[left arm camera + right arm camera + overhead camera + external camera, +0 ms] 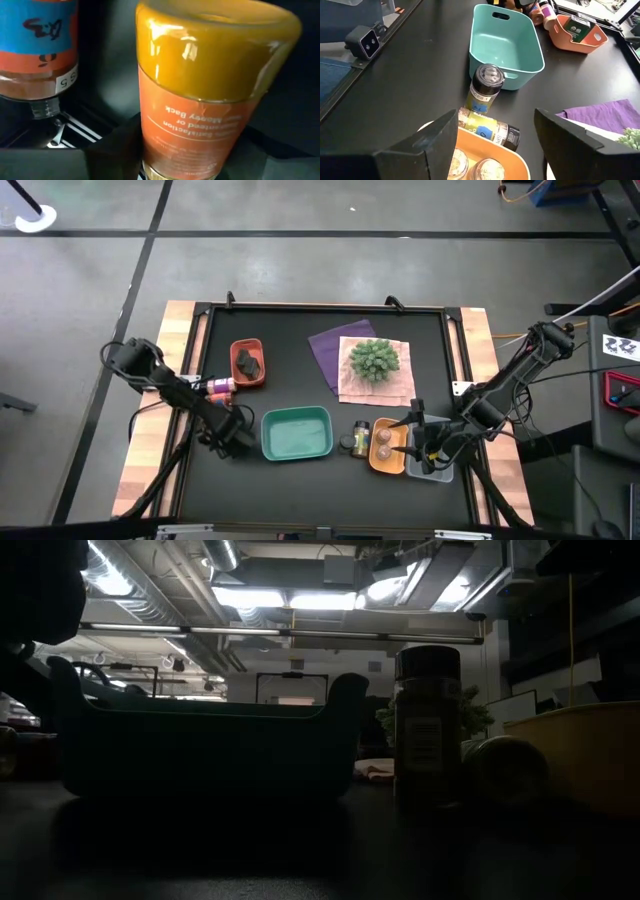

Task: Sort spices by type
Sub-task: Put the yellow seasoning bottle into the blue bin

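My left gripper (236, 436) is just left of the empty teal tray (296, 433), shut on an amber jar with an orange label (200, 100). A second jar with a blue and orange label (37, 45) is beside it. More jars (220, 387) lie left of the red tray (234, 350), which holds dark flat-sided boxes or tins. My right gripper (496, 122) hangs open over the orange tray (515, 157), which holds two grey-topped jars (490, 170). One jar stands (487, 85) beside the teal tray. Another lies on its side (490, 130) against the orange tray. My left gripper has the amber jar between its two fingers; one dark finger (115, 150) lies against the labelled side (165, 140). The jar fills the wrist view, and the arm hides it in the high view. Whether it rests on the table does not show.
A spiky green ball plant (374, 360) sits on beige and purple cloths (330, 345) at the far middle. A clear tray (432, 471) lies under my right gripper, beside the orange tray. A black frame (200, 360) and wooden strips border the table.
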Controlling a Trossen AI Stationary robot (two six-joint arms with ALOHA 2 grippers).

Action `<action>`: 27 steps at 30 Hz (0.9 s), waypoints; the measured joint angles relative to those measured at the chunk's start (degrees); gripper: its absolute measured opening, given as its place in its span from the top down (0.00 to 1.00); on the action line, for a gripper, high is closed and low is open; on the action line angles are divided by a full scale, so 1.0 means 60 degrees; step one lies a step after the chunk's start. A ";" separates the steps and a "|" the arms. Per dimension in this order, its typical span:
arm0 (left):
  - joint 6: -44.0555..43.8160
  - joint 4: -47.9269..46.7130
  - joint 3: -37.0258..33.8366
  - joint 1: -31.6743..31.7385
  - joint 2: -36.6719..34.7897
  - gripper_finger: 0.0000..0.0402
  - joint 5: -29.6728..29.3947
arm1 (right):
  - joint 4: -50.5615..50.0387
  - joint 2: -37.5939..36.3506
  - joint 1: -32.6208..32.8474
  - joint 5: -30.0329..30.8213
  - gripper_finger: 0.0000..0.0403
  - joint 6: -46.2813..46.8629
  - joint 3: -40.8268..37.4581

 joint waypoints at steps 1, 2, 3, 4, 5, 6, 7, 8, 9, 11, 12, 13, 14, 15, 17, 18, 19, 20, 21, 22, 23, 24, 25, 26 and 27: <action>-0.0013 -0.0048 0.0053 -0.0002 0.0011 0.53 -0.0005 | 0.0007 0.0000 0.0000 0.0000 0.36 -0.0060 0.0000; -0.0023 -0.0066 0.0108 -0.0003 0.0011 0.55 -0.0011 | 0.0011 0.0000 0.0000 0.0000 0.36 -0.0136 0.0000; -0.0008 -0.0011 0.0205 -0.0005 0.0018 0.57 -0.0010 | 0.0011 0.0000 0.0000 0.0000 0.36 -0.0168 0.0000; 0.0049 0.0091 0.0311 -0.0002 0.0018 0.58 0.0005 | 0.0017 0.0000 0.0000 0.0000 0.36 -0.0178 0.0000; 0.0189 0.0144 0.0407 0.0002 0.0018 0.59 0.0062 | 0.0035 0.0000 0.0000 0.0000 0.36 -0.0181 0.0000; 0.0247 0.0172 0.0525 0.0002 0.0018 0.59 0.0121 | 0.0058 0.0000 0.0000 0.0000 0.36 -0.0181 0.0000; 0.0292 0.0150 0.0625 0.0002 0.0018 0.59 0.0188 | 0.0065 0.0000 0.0000 0.0000 0.36 -0.0181 0.0000; 0.0374 0.0083 0.0751 0.0002 0.0018 0.59 0.0248 | 0.0075 0.0000 0.0000 0.0000 0.36 -0.0182 0.0000; 0.0445 0.0044 0.0885 0.0002 0.0018 0.59 0.0345 | 0.0102 0.0000 0.0000 0.0000 0.36 -0.0182 0.0000; 0.0568 0.0031 0.1147 0.0002 0.0018 0.58 0.0568 | 0.0095 0.0000 0.0000 0.0000 0.36 -0.0181 0.0000; 0.0629 -0.0007 0.1280 0.0002 0.0018 0.57 0.0674 | 0.0101 0.0000 0.0000 0.0000 0.36 -0.0181 0.0000; 0.0648 -0.0038 0.1426 0.0002 0.0018 0.57 0.0786 | 0.0099 0.0000 0.0000 0.0000 0.36 -0.0183 0.0000; 0.0655 -0.0068 0.1578 0.0002 0.0018 0.57 0.0889 | 0.0101 0.0000 0.0000 0.0000 0.36 -0.0182 0.0000; 0.0655 -0.0096 0.1721 -0.0002 0.0018 0.58 0.0984 | 0.0100 0.0000 0.0000 0.0000 0.36 -0.0181 0.0000; 0.0687 -0.0131 0.1969 -0.0002 0.0014 0.58 0.1164 | 0.0100 0.0000 0.0000 0.0000 0.36 -0.0182 0.0000; 0.0689 -0.0153 0.2089 -0.0002 0.0014 0.58 0.1220 | 0.0099 0.0000 0.0000 0.0000 0.36 -0.0181 0.0000; 0.0691 -0.0190 0.2208 -0.0002 0.0014 0.58 0.1246 | 0.0099 0.0000 0.0000 0.0001 0.36 -0.0184 0.0000; 0.0690 -0.0278 0.2334 -0.0002 0.0014 0.58 0.1256 | 0.0100 0.0000 0.0000 0.0000 0.36 -0.0185 0.0000; 0.0688 -0.0399 0.2452 -0.0002 0.0014 0.58 0.1264 | 0.0100 0.0000 0.0000 0.0004 0.36 -0.0185 0.0000; 0.0684 -0.0499 0.2558 -0.0002 0.0007 0.57 0.1264 | 0.0102 0.0000 0.0000 0.0015 0.36 -0.0185 0.0000; 0.0674 -0.0605 0.2664 -0.0002 0.0007 0.57 0.1268 | 0.0099 0.0000 0.0000 0.0034 0.36 -0.0185 0.0000; 0.0666 -0.0722 0.2785 -0.0002 0.0007 0.57 0.1274 | 0.0102 0.0000 0.0000 0.0076 0.36 -0.0185 0.0000; 0.0659 -0.0817 0.2898 -0.0002 0.0007 0.57 0.1304 | 0.0103 0.0000 0.0000 0.0097 0.36 -0.0185 0.0000; 0.0654 -0.0917 0.3026 -0.0002 0.0005 0.57 0.1345 | 0.0114 0.0000 0.0000 0.0102 0.36 -0.0185 0.0000; 0.0650 -0.0968 0.3141 -0.0002 0.0004 0.57 0.1403 | 0.0125 0.0000 0.0000 0.0102 0.36 -0.0185 0.0000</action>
